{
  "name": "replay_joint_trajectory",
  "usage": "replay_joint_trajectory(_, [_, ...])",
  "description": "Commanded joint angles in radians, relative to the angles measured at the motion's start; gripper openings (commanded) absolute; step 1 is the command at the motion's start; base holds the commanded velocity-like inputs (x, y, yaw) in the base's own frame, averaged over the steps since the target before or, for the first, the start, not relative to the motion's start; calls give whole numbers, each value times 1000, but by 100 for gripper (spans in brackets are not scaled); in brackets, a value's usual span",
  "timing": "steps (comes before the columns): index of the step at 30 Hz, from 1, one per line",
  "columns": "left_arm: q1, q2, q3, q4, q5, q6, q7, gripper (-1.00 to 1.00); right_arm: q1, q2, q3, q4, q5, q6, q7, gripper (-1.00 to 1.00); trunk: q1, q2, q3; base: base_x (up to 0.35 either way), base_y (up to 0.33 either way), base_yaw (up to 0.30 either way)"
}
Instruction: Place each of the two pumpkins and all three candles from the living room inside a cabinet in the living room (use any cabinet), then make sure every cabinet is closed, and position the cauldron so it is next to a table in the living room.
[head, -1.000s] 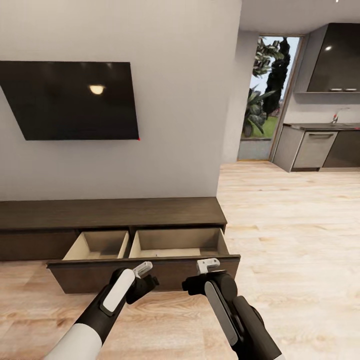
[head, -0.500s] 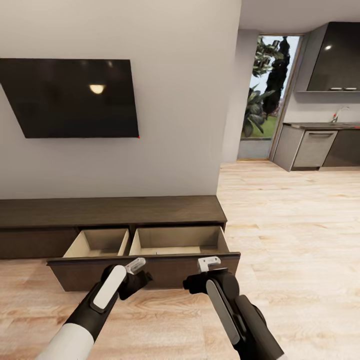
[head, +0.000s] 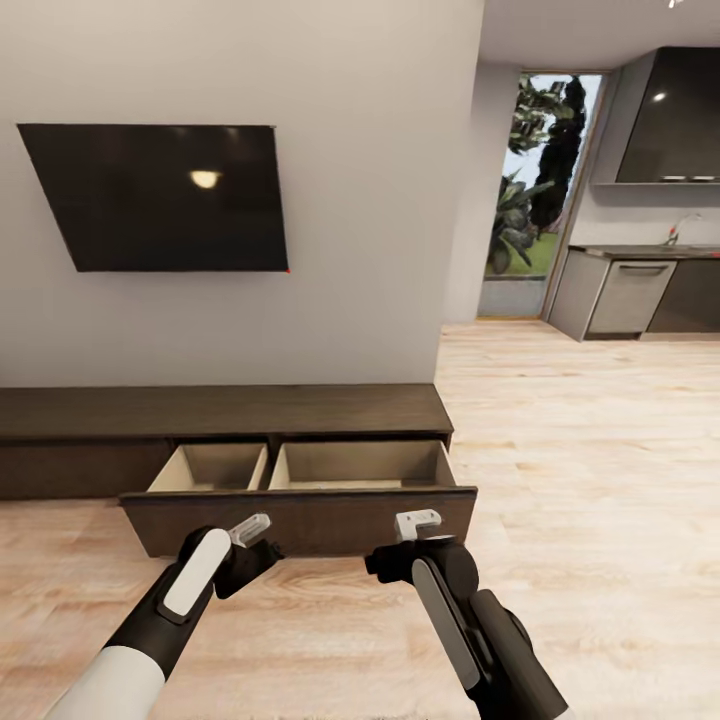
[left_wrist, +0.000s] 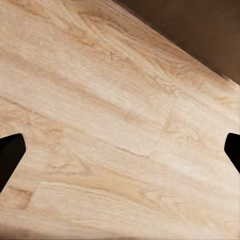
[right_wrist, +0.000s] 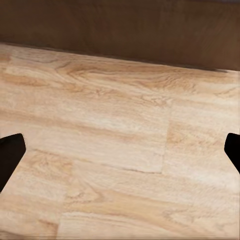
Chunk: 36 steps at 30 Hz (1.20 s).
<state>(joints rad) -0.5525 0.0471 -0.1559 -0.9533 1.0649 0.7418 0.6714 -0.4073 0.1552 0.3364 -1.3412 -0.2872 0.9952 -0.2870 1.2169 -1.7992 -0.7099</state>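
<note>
The cabinet (head: 230, 410) is a long, low dark-brown unit against the wall. Its two wide drawers stand pulled out behind one front panel (head: 300, 518). The pale beige insides look empty as far as the panel lets me see. My left gripper (head: 250, 528) hangs just in front of the panel's left part, and my right gripper (head: 418, 522) in front of its right part. In both wrist views the dark fingertips (left_wrist: 10, 155) (right_wrist: 10, 152) sit far apart over bare wood floor, open and holding nothing. The pumpkins, candles and cauldron are out of view.
A black TV (head: 160, 195) hangs on the wall above the cabinet. At the back right is a kitchen with dark grey cabinets (head: 670, 115), a counter (head: 640, 255) and a glass door (head: 530, 190). Wood floor (head: 600, 450) stretches to the right.
The whole picture has shifted a little, so the camera has moved. My left gripper has slid left, away from the drawer front. The drawers stay open and the right gripper holds its place.
</note>
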Motion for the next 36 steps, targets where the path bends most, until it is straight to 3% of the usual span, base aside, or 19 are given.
replay_joint_trajectory(1, [-1,1,-4,-1,10,-1,10,100,-1,0,1,-1,-10,3,-11,100,0,-1,-1,-107,-18,216])
replay_joint_trajectory(17, [-1,0,-5,-1,11,-1,10,100,-1,0,2,1,-10,2,-12,100,0,-1,0,-19,-2,39])
replay_joint_trajectory(23, [-1,0,-5,-1,11,-1,10,100,-1,0,3,0,-10,1,-13,100,0,-1,1,-235,0,81])
replay_joint_trajectory(36, [-1,-3,-7,-2,9,-1,9,100,-1,1,3,1,-10,2,-14,100,0,-1,7,-296,-117,246])
